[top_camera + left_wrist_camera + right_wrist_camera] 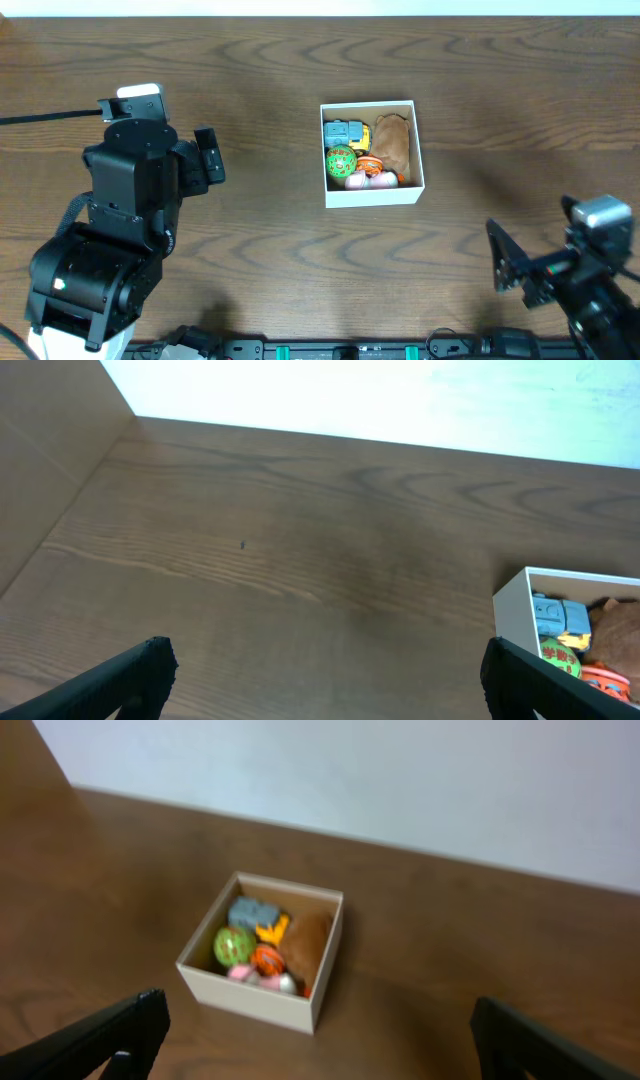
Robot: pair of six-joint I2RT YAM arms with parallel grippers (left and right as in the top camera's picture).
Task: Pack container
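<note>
The container (372, 193) is a small square white box in the middle of the table. It holds several toys: a blue and yellow one (346, 132), a green ball (341, 160), an orange ball (371, 166), pink pieces (368, 181) and a brown plush (394, 143). The container also shows in the left wrist view (512, 610) and in the right wrist view (250, 996). My left gripper (208, 157) is open and empty, well left of the container. My right gripper (512, 267) is open and empty, to the front right of it.
The dark wood table (270, 230) carries nothing else in view. A light wall (400, 780) stands behind its far edge. A black cable (40, 118) runs off the left side.
</note>
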